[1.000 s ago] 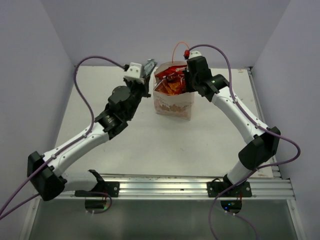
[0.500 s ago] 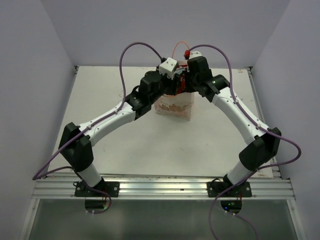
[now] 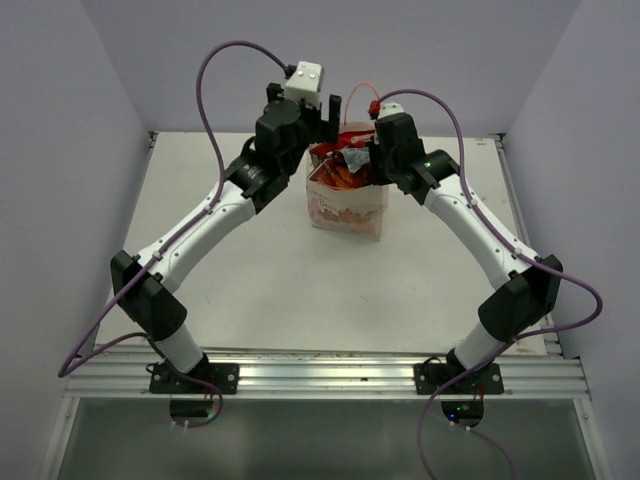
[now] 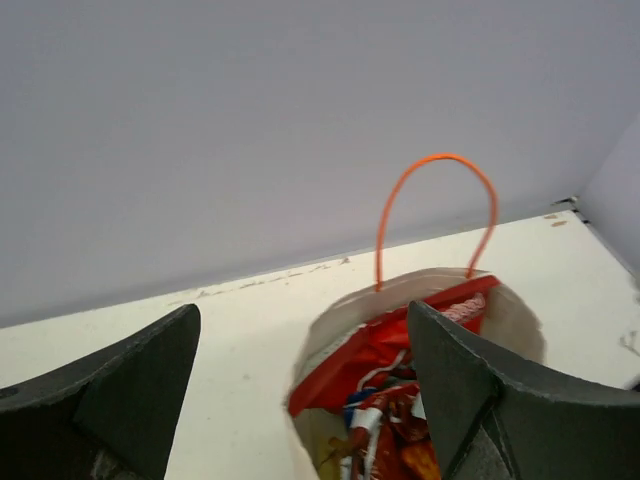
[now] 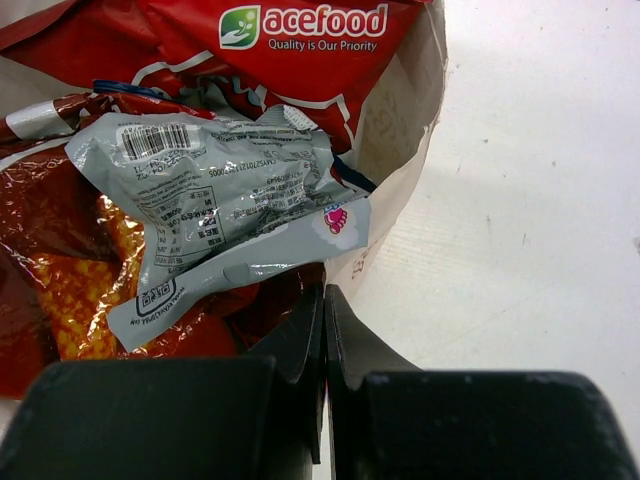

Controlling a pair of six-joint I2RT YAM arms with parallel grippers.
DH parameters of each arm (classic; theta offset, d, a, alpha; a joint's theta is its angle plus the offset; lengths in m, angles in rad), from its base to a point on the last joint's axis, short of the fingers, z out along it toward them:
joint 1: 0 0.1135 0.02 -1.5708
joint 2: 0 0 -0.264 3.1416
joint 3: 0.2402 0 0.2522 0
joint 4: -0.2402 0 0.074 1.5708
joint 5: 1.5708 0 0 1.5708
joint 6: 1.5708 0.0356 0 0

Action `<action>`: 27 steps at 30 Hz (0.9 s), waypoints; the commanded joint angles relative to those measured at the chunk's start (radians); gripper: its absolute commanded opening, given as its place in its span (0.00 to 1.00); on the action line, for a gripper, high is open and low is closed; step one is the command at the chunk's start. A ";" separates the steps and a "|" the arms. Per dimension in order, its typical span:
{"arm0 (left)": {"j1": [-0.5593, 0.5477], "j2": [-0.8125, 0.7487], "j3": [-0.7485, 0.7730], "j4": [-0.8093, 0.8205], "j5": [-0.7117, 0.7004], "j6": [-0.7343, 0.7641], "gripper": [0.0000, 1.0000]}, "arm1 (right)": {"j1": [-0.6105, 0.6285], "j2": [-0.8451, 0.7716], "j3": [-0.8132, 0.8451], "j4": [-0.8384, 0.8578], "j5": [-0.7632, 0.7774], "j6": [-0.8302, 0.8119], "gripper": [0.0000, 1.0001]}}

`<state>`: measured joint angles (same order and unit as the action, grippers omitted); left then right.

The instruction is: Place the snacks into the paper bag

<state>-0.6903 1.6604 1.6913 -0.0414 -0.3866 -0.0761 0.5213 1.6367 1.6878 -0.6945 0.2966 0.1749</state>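
Left gripper (image 4: 302, 330) wide and empty, poised over bag (image 3: 345, 215) mouth, lower right of wrist frame; right gripper (image 5: 323, 300) shut at rim, nearer.

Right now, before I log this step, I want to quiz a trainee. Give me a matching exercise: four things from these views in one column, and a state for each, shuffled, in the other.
Things
1. left gripper
2. right gripper
3. silver packet
4. orange handle

States
A. stands in a loop above the paper bag rim
B. shut
C. open wide
D. lies topmost in the bag, barcode up

Pairs: 1-C, 2-B, 3-D, 4-A
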 commanded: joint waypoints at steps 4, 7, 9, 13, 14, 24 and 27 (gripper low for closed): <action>0.130 0.119 0.119 -0.326 0.005 -0.126 0.89 | 0.003 -0.043 0.000 0.033 -0.001 0.005 0.00; 0.158 0.168 0.168 -0.454 0.053 -0.172 0.93 | 0.003 -0.037 0.003 0.035 -0.002 0.005 0.00; 0.158 0.176 0.166 -0.460 0.083 -0.180 0.93 | 0.003 -0.035 0.006 0.033 -0.002 0.005 0.00; 0.158 0.165 0.125 -0.439 0.111 -0.202 0.95 | 0.003 -0.032 0.006 0.035 -0.007 0.008 0.00; 0.158 0.170 0.125 -0.448 0.107 -0.200 0.95 | 0.003 -0.032 0.006 0.036 -0.008 0.009 0.00; 0.158 0.132 0.079 -0.448 0.121 -0.221 0.00 | 0.003 -0.035 0.003 0.024 -0.010 0.006 0.00; 0.155 0.064 0.070 -0.468 0.121 -0.234 0.00 | 0.017 -0.034 0.048 -0.017 0.015 -0.008 0.00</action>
<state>-0.5388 1.8324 1.7721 -0.4816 -0.2649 -0.2855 0.5262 1.6367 1.6894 -0.6865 0.2955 0.1749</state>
